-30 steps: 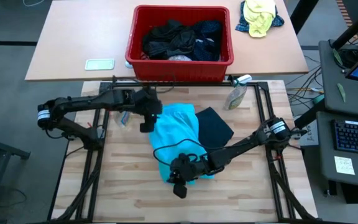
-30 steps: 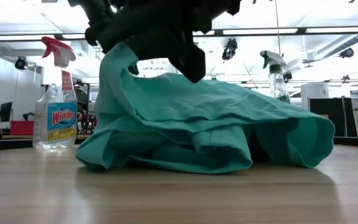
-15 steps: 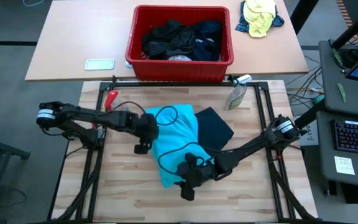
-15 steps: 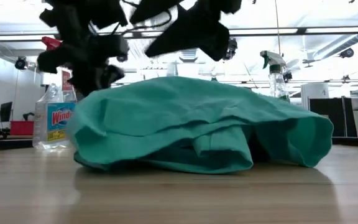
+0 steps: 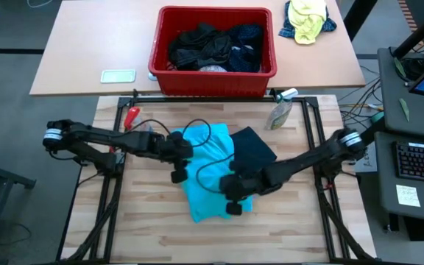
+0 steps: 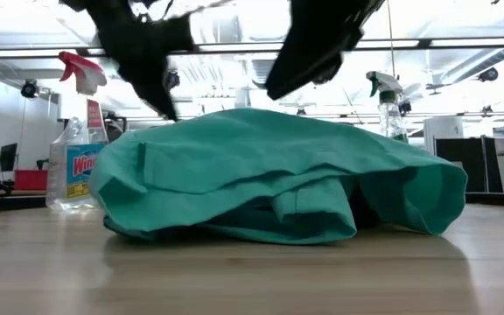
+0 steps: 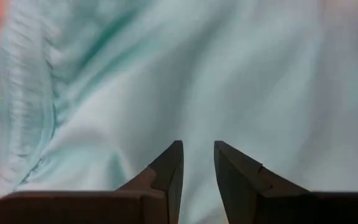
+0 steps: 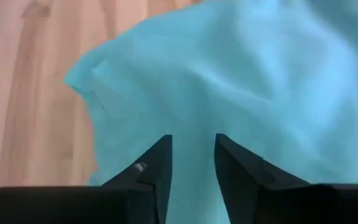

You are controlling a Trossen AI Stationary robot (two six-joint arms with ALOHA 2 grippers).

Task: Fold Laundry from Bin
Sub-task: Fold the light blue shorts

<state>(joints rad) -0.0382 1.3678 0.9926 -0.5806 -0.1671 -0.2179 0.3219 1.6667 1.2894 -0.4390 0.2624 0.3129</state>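
Note:
A turquoise garment [image 5: 210, 169] lies in a loose heap mid-table, humped in the low view [image 6: 269, 175]. Its far right edge overlaps a flat dark garment [image 5: 258, 151]. My left gripper [image 5: 179, 177] hovers at the heap's left side, fingers a little apart [image 7: 197, 146], with only turquoise cloth [image 7: 241, 74] beyond them. My right gripper [image 5: 232, 208] hangs over the heap's near right part, also narrowly open [image 8: 192, 140] and holding nothing. The red bin [image 5: 212, 82] on the far table holds dark laundry [image 5: 212, 44].
A Windex spray bottle [image 6: 77, 162] stands at the far left of the wooden table and a second spray bottle [image 5: 278, 114] at the far right. A yellow-and-blue bundle [image 5: 308, 18] and a pale flat object [image 5: 118, 75] lie on the far table. Bare wood runs along the near edge.
The garment's left part, which stood raised up to my right gripper, has dropped onto the heap. My left gripper has moved toward the near edge and sunk. My right gripper has moved toward the right edge.

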